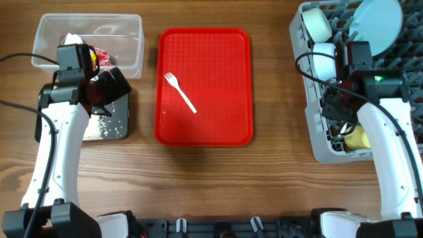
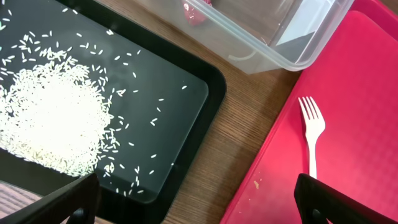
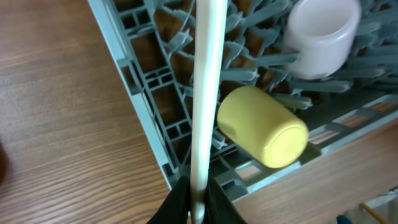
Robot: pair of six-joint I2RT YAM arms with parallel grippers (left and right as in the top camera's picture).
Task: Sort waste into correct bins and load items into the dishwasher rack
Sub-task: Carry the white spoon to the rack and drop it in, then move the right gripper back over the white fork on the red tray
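**Asker:** Right hand first: what is it doing?

**Me:** It is clamped tight on a white plastic utensil. I see only the straight handle running out from between my fingers, so I cannot tell what is at its far end. The handle crosses above the outer wall of the grey dishwasher rack. A yellow cup lies on its side in the rack, just beside the handle. A small pink cup sits among the pegs beyond it.

**Asker:** And the left hand?

**Me:** Its fingers are wide apart and hold nothing. It hangs over the black tray.

**Asker:** Where is the waste?

**Me:** The rice is heaped in the black tray, with loose grains scattered around the heap. The clear tub just behind it holds a white tissue and a red wrapper.

**Asker:** Is anything on the red tray?

**Me:** Only the white fork, lying flat. The pale-blue plate stands on edge at the far end of the rack.
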